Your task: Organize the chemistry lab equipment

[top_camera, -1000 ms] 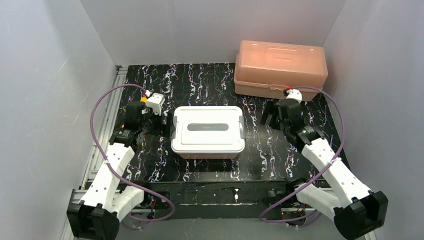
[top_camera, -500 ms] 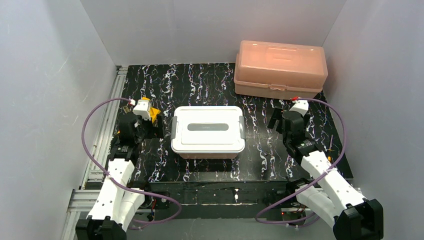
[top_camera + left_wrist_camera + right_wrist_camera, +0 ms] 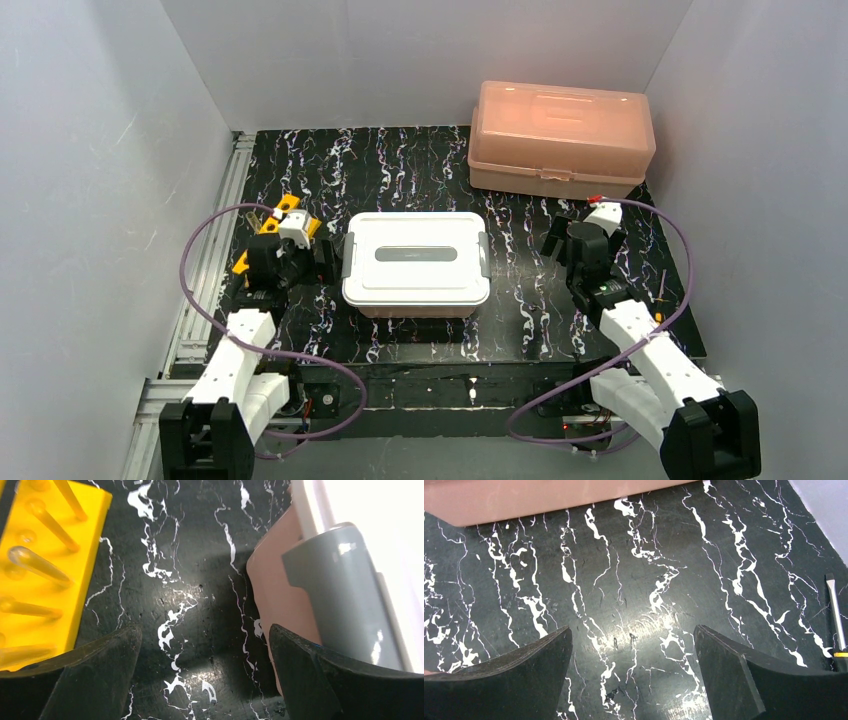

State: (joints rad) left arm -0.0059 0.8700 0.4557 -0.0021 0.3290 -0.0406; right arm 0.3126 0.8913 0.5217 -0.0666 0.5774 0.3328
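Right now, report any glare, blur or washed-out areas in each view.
Left wrist: the white lid is blown out to pure white, the yellow rack is slightly soft, and a sheen sits on the table. Right wrist: sharp, with a faint sheen mid-table. Top external: evenly lit, soft shadows only.

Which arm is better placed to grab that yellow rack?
Probably the left. The left gripper hangs right beside the yellow rack, jaws open; the right gripper is on the far side of the white-lidded tub.
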